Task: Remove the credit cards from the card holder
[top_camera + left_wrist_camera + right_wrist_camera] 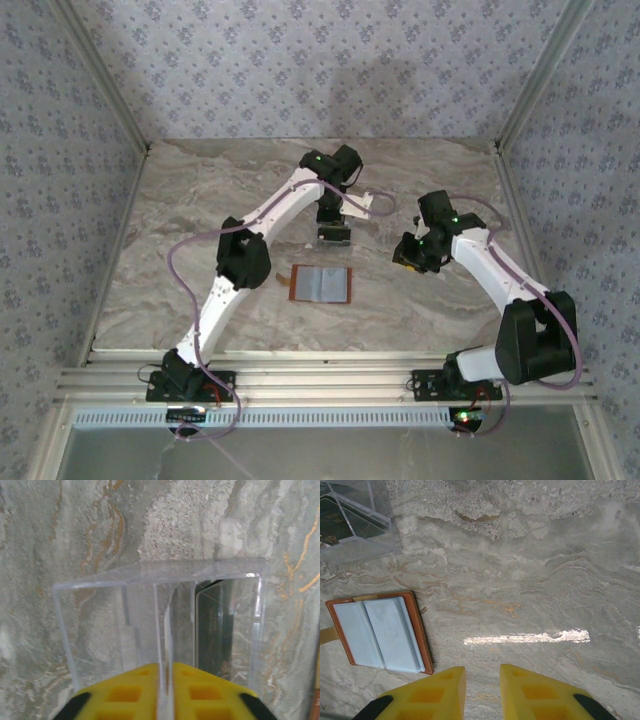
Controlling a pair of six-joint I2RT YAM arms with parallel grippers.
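The card holder [322, 285] lies open on the marble, a brown leather edge round grey-blue pockets [380, 632]. Just beyond it stands a clear plastic box [335, 235], and a dark credit card [215, 630] leans inside its right part [340, 522]. My left gripper [166, 672] hangs over the box [100, 630]. Its yellow fingers are barely parted, and the thin whitish edge of a card [166, 645] stands upright in the gap. Right of the holder my right gripper [482, 680] hovers open over bare table with nothing between its fingers [412, 252].
Patterned walls and slanted aluminium posts [530, 90] close in the table at the back and sides. A rail [320, 378] runs along the near edge by the arm bases. Bare marble [545, 580] spreads under and right of the right gripper.
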